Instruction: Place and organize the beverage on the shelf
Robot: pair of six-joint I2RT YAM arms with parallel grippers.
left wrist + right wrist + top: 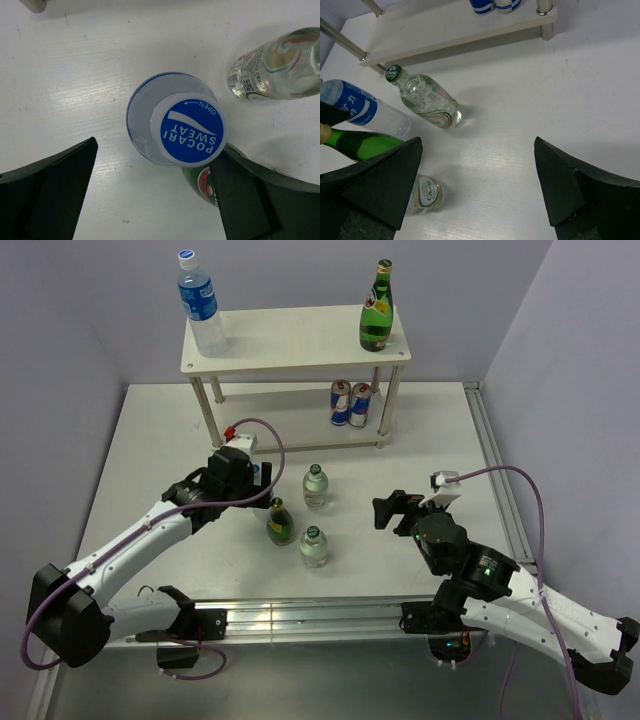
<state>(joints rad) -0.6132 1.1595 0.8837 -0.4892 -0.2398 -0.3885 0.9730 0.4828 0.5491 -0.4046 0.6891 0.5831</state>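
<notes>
Left gripper (156,150): fingers spread wide around (not pinching) an upright clear plastic bottle with a blue cap (192,131), in front of the shelf's left half.
Pale beige wooden two-tier shelf (300,340): at the far edge of the white table (160,440).
Shelf, top board: blue-labelled plastic bottle (204,302) at the left end, tall green glass bottle (376,312) at the right end.
Shelf, lower board: two blue-and-silver cans (350,403) side by side, right end.
Before the shelf: dark green glass bottle (280,522) and two clear glass bottles (315,486), all standing.
Right gripper (477,142): fingers spread, empty, well in front of the shelf's right end.
</notes>
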